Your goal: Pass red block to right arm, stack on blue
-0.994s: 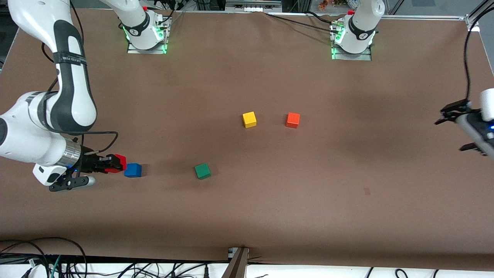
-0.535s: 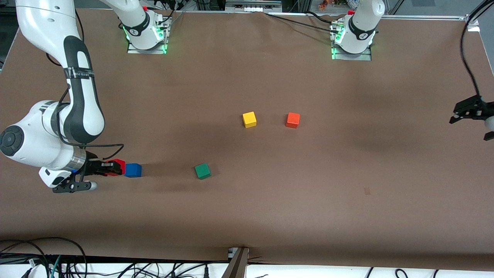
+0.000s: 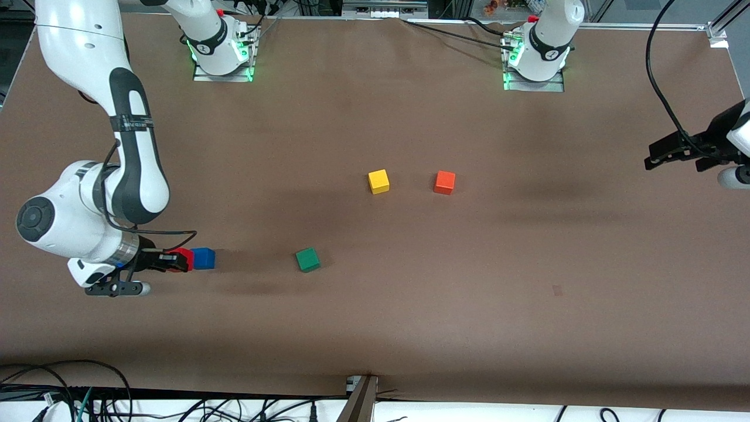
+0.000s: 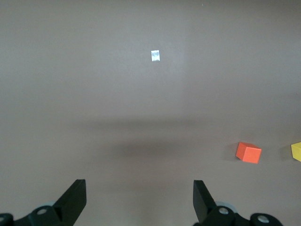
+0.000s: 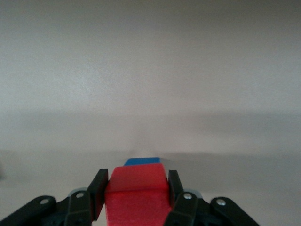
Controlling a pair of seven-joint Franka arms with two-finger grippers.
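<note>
From the front view, a big brown table [image 3: 375,328] fills the room, with cables hanging along its near edge. Five small cubes are here, one of each colour. Take the green cube [image 3: 307,259] as the landmark. The blue cube [image 3: 204,258] sits beside it, toward the right arm's end of the table. The yellow cube [image 3: 379,181] and the orange cube [image 3: 445,182] sit farther from the camera than the green cube. There are two arms. The right gripper [image 3: 174,261] is clamped on the red block [image 3: 186,258], which appears right next to the blue cube in this view; I cannot tell if they touch. The left gripper [image 3: 674,153] hangs high over the table at the left arm's end, well apart from the green cube.

In the left wrist view, the left gripper's fingers [image 4: 75,202] are spread wide with nothing between them. One orange cube and a bit of the yellow cube show.

In the right wrist view, two black fingers [image 5: 99,193] squeeze the red block. The blue cube peeks out just past it.
</note>
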